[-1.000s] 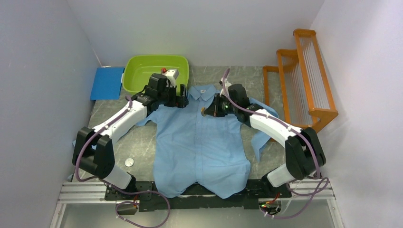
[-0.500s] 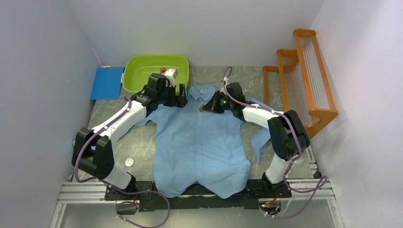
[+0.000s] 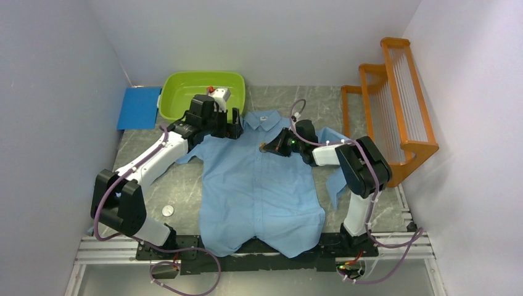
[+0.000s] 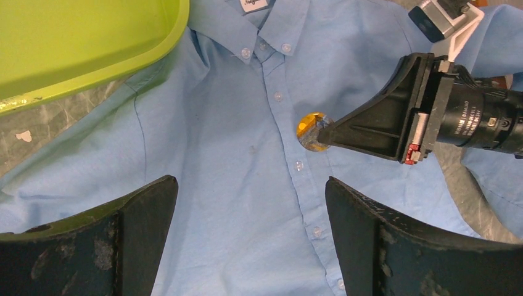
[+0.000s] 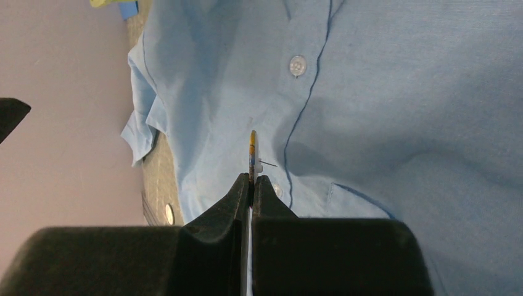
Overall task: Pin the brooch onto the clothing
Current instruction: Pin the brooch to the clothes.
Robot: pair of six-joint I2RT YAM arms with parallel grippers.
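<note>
The clothing (image 3: 265, 185), a light blue button-up shirt, lies flat on the table, collar at the far side. My right gripper (image 5: 252, 179) is shut on the brooch (image 5: 252, 148), a small round orange disc seen edge-on, its thin pin sticking out sideways. In the left wrist view the brooch (image 4: 310, 130) hangs just right of the button placket below the collar, close over the cloth; whether it touches I cannot tell. My left gripper (image 4: 250, 182) stands wide open above the shirt's chest (image 4: 234, 154), nothing between its fingers.
A green tub (image 3: 179, 98) stands at the back left, close behind the left gripper, with a blue pad (image 3: 139, 106) beside it. An orange rack (image 3: 395, 92) lines the right wall. A small round disc (image 3: 167, 210) lies on the table left of the shirt.
The right arm has folded in, its elbow swinging toward the shirt. The brooch stays in its grip near the placket. The left arm has barely moved.
</note>
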